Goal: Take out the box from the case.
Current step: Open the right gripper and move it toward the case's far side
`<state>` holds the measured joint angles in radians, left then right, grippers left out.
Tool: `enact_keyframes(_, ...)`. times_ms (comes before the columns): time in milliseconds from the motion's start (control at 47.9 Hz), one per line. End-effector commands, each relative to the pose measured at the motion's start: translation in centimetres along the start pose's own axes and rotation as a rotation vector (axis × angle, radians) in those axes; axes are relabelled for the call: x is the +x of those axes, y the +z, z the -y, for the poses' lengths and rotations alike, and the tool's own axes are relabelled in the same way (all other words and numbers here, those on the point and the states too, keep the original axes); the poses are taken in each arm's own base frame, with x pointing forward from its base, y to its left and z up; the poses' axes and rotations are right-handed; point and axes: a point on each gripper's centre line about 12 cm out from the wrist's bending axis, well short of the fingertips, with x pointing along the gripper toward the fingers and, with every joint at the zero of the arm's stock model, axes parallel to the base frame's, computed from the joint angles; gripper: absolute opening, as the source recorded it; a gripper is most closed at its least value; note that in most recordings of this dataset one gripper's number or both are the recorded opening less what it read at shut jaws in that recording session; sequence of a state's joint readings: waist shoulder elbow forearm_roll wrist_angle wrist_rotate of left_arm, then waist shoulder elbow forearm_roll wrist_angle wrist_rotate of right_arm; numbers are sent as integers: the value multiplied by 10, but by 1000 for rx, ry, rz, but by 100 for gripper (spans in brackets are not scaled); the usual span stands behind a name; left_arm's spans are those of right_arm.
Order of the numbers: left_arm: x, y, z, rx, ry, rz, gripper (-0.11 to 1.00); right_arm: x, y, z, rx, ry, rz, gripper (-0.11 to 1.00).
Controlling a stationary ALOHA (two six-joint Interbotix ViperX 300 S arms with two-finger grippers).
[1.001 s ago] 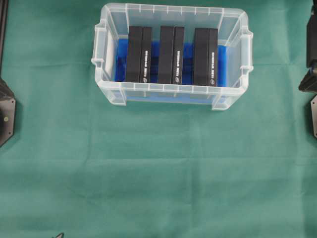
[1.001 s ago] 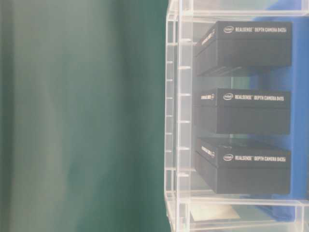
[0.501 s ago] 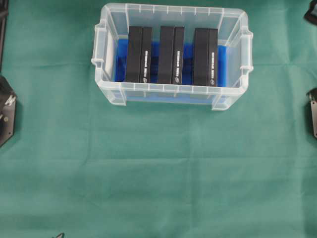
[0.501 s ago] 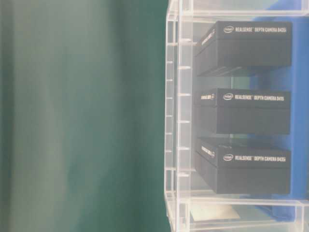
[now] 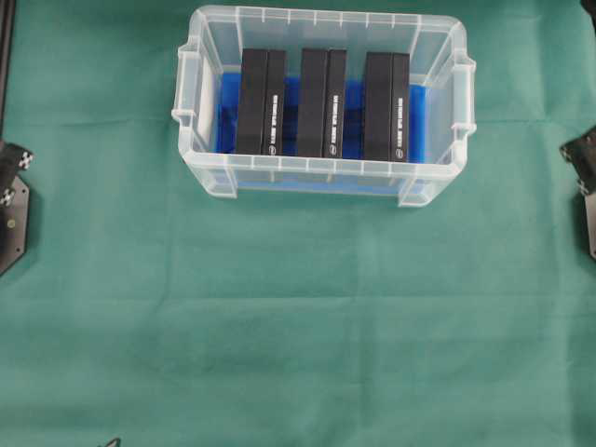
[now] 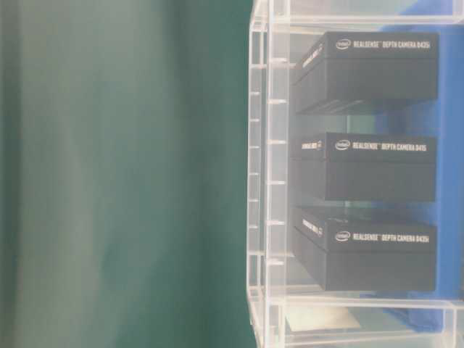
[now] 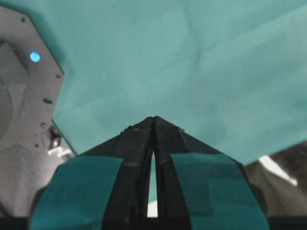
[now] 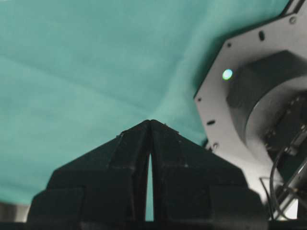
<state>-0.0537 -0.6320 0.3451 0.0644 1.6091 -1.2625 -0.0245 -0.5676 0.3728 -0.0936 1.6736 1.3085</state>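
Overhead exterior view, entries L to R.

1. Left arm: only a dark base plate [image 5: 11,219] and a bit of black link show at 9 o'clock on the frame edge, well apart from the case. Left wrist view: left gripper [image 7: 153,120] pressed tip to tip, holding nothing, pointing down over bare green cloth [image 5: 298,335], beside its own grey base.

2. Large rectangular clear-plastic case [image 5: 200,158], rimmed, side handles, blue lining on floor: sits at 12 o'clock, upper centre of cloth. Inside, three black rectangular cardboard boxes on edge in a row with gaps between: left box [image 5: 261,102], middle box [image 5: 322,104], right box [image 5: 386,107]. Table-level view shows white print on their faces through the clear wall. None lifted; all three are within the rim.

3. Right arm: dark part [image 5: 585,158] at 3 o'clock on frame edge, likewise well apart from case. Right wrist view: right gripper [image 8: 150,122] fingers together, nothing between them, aimed down at cloth next to its grey base w/ a lit dot.

Step in hand (judgement): the very start; arms are near their bases, no reach at the case yet. Task 0% done.

Next move calls for (judgement): one arm to swing in toward 12 o'clock, spread its fingers, come down from above into a gap and pinch a box across its thin sides, then lift straight up clear of rim. Gaps betw. boxes look narrow, so finger placement needs care; which box is meant, cannot tell.
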Motion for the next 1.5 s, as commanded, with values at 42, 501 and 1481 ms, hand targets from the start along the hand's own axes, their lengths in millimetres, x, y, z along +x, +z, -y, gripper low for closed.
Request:
enact_keyframes(42,-8,14,-3,-50,-11,42,1,-6,16,2,52,9,49,1)
enact_keyframes(501,-5,81,-31,-60,15,161,2,6,87,24,129,-30,108,1)
enact_keyframes(1481,3,91,-36,-36,25,163,95,14,98,24,146,-18,111,1)
